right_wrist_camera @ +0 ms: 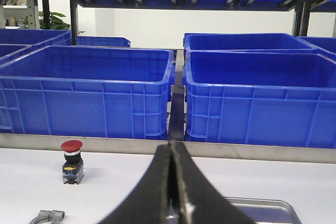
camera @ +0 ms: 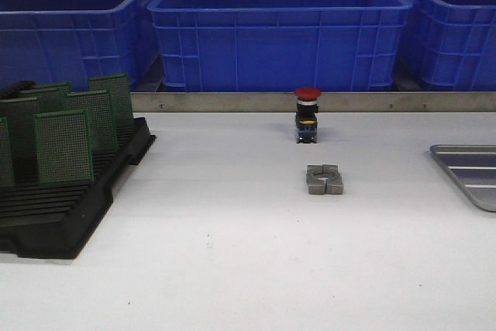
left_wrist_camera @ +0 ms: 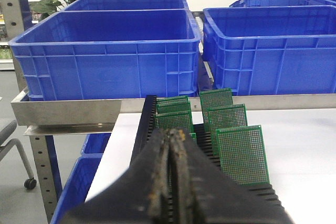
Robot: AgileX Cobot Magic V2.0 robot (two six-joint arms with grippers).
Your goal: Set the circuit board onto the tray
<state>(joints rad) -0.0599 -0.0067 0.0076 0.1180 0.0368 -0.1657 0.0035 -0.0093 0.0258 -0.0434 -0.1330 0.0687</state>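
Both jaws clenched, empty — left gripper [left_wrist_camera: 170, 182], right gripper [right_wrist_camera: 172, 192]. Boards [camera: 63, 145] upright in rack [camera: 70, 222], frame left; tray [camera: 469, 172] bare, right edge — nothing begun.

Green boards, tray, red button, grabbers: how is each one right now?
Circuit boards: standing upright in the black rack, none taken out.
Tray: flat on the table, nothing on the part in view.
Red button: standing upright.
Metal clamp: lying flat.
Blue crates: open on top.
Left gripper: shut, holding nothing.
Right gripper: shut, holding nothing.
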